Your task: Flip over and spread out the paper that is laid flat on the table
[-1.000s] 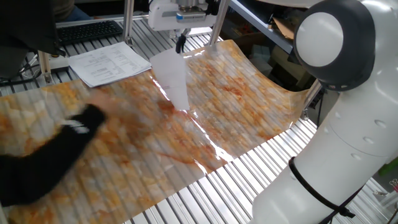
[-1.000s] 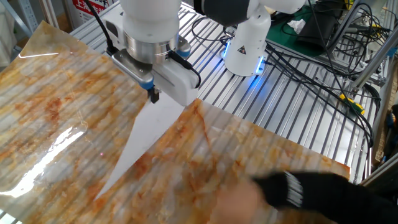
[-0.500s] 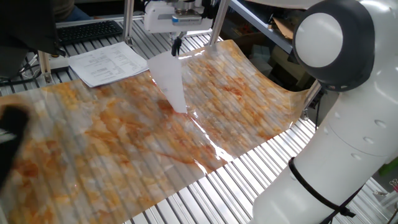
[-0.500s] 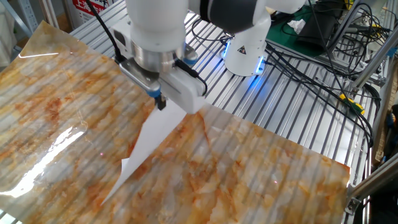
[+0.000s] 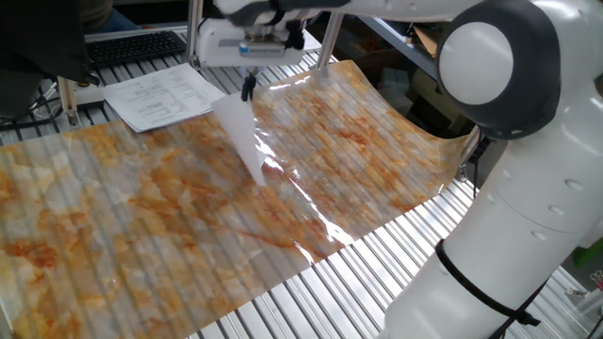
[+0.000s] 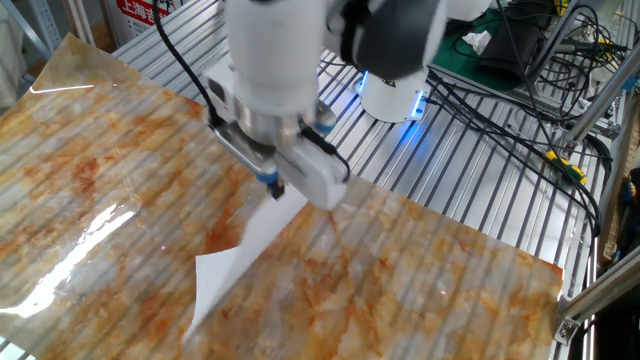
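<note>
Gripper (image 5: 248,87) clamped on the top corner of the paper (image 5: 241,137), sheet hanging almost edge-on above the table (image 5: 141,217). Lower tip touching or just grazing the marbled surface near the middle, seen in the other fixed view as a white wedge (image 6: 232,275) trailing down from the gripper (image 6: 274,186) to the table (image 6: 90,170).

Compared with a second ago: gripper carried sideways toward the printed stack (image 5: 162,94) in one view, and further over the marbled sheet in the other. Paper dragged along with it, swung more slantwise, with its lower part now folding onto the surface. Dark sleeve that reached across the near side gone from both views.

Meaning for the task, as a judgement: flip under way, not finished. Sheet lifted and being hauled across so that the free end stays down while the held end passes over it. Still to come: lowering the held corner on the far side, letting go, leaving the sheet flat. Risk: thin sheet curling or creasing at the trailing tip, or sliding rather than turning on the glossy surface.
</note>
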`<state>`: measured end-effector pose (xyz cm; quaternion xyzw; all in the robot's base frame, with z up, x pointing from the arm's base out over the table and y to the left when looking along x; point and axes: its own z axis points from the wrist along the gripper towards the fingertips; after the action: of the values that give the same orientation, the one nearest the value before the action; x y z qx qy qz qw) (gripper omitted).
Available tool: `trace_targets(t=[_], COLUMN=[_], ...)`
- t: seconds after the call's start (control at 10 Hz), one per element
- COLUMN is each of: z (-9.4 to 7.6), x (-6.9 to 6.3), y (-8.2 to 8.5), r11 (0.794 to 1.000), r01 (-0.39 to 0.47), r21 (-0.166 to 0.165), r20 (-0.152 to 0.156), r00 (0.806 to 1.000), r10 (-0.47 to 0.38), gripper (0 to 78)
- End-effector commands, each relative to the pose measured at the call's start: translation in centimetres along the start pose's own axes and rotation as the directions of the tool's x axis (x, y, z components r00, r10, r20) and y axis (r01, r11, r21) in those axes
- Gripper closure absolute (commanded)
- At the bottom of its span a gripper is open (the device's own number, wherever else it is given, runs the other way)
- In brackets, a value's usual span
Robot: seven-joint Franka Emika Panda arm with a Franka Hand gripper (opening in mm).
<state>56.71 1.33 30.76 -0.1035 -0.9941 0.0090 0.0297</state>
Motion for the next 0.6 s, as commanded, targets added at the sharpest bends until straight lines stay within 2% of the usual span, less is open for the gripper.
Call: trace_targets(t=[0.1,0.2,0.6], z=[2.7,3.5,7.6], x=[0.6,0.7,1.5], y=[2.4,3.0,5.1], r11=[1.0,1.0,0.999], r01=[-0.019,-0.022,-0.045], r21=[-0.003,-0.004,-0.006], r20=[0.009,0.01,0.047], r00=[1.0,1.0,0.998], r10=[0.019,0.022,0.046], gripper=[76.3,76.3,76.3])
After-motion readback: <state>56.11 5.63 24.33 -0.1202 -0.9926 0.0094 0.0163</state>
